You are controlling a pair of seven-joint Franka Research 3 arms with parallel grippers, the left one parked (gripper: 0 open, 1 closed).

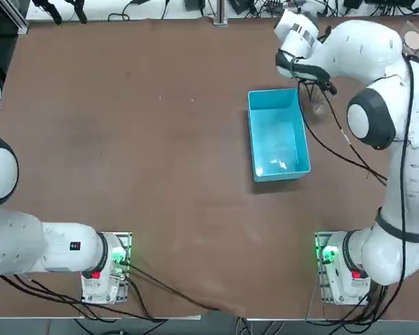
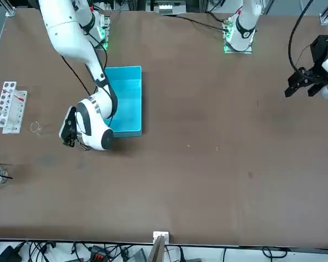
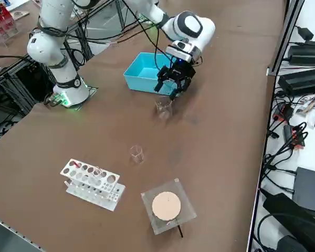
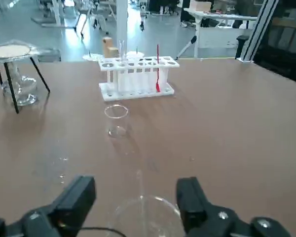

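Observation:
My right gripper [image 3: 174,84] hangs open just past the far right corner of the blue bin [image 3: 139,84], right above a clear glass beaker [image 3: 164,107] standing on the brown table. In the right wrist view the beaker's rim [image 4: 145,213] lies between the two black fingers [image 4: 79,197], with the gripper [image 4: 135,197] not closed on it. From overhead the gripper [image 1: 322,85] sits beside the bin's rim [image 1: 272,92], and the beaker [image 1: 320,106] shows just below it. The front view shows the gripper [image 2: 69,132] low over the table beside the bin [image 2: 126,131].
Beyond the beaker stand a small glass beaker [image 3: 136,153], a white test-tube rack [image 3: 92,184] with a red tube, and a tripod stand with a round disc [image 3: 167,206]. These also show in the wrist view: small beaker [image 4: 117,121], rack [image 4: 136,76], stand [image 4: 12,54].

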